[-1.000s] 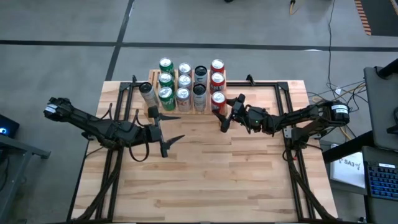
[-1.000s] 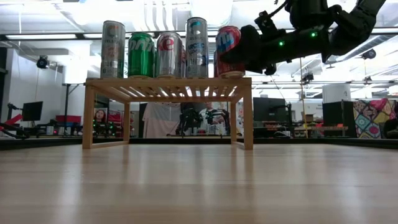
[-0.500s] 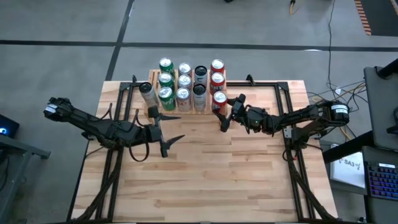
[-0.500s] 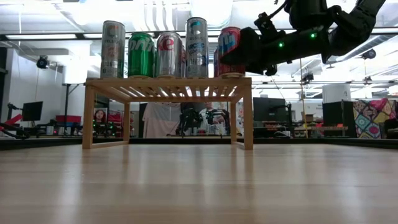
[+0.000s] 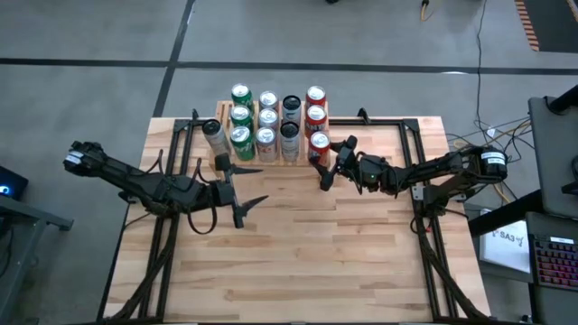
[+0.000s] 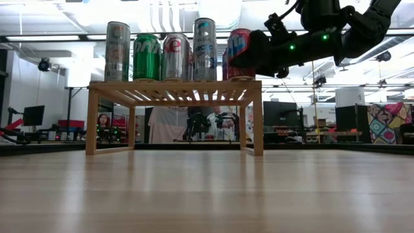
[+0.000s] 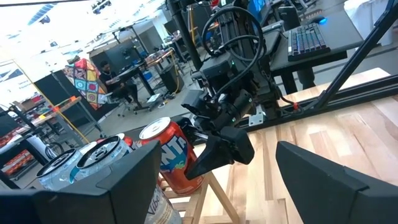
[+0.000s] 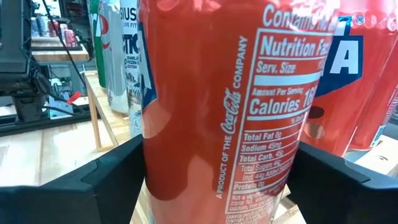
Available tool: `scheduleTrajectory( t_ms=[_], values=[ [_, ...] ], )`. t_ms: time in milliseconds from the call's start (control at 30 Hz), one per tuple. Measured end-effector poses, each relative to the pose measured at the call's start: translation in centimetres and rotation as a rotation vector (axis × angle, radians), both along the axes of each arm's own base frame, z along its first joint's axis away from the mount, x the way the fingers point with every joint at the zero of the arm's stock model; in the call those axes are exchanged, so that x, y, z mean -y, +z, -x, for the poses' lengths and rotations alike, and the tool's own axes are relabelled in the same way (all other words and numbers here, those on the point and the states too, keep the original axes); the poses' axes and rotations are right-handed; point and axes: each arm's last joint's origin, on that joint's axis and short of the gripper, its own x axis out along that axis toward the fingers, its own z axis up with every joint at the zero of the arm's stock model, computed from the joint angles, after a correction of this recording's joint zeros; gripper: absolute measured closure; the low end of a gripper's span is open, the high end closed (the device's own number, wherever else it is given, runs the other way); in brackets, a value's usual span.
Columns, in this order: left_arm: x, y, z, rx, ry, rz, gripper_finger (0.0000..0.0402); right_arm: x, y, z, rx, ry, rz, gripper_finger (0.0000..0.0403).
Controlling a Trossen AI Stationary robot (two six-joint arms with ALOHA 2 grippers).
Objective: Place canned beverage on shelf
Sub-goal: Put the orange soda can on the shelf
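Your right pincer point(image 5: 326, 163) straddles the red-orange soda can point(image 5: 318, 144) at the near right corner of the low light-wood slatted shelf point(image 6: 174, 88).

The can stands upright on the shelf's slats, nearest in the right-hand column, with green, silver and dark cans point(image 5: 265, 119) filling the rows to its left and behind it. The right pincer's dark fingers point(image 8: 93, 180) are spread, one on each side of the can; you cannot tell whether they touch it. Your left pincer point(image 5: 245, 187) hangs spread and empty over the plank worktop point(image 5: 298, 253), nearer than the shelf's left end.
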Motion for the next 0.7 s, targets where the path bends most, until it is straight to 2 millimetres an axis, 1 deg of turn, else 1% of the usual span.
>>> scheduleTrajectory(
  t_ms=[233, 700],
  values=[
    [-0.04, 0.0, -0.01, 0.0, 0.002, 0.0, 0.01, 0.0, 0.0, 0.0, -0.002, 0.002, 0.003, 0.006],
    [-0.04, 0.0, -0.01, 0.0, 0.002, 0.0, 0.01, 0.0, 0.17, -0.04, -0.001, 0.002, 0.02, 0.0061]
  ],
)
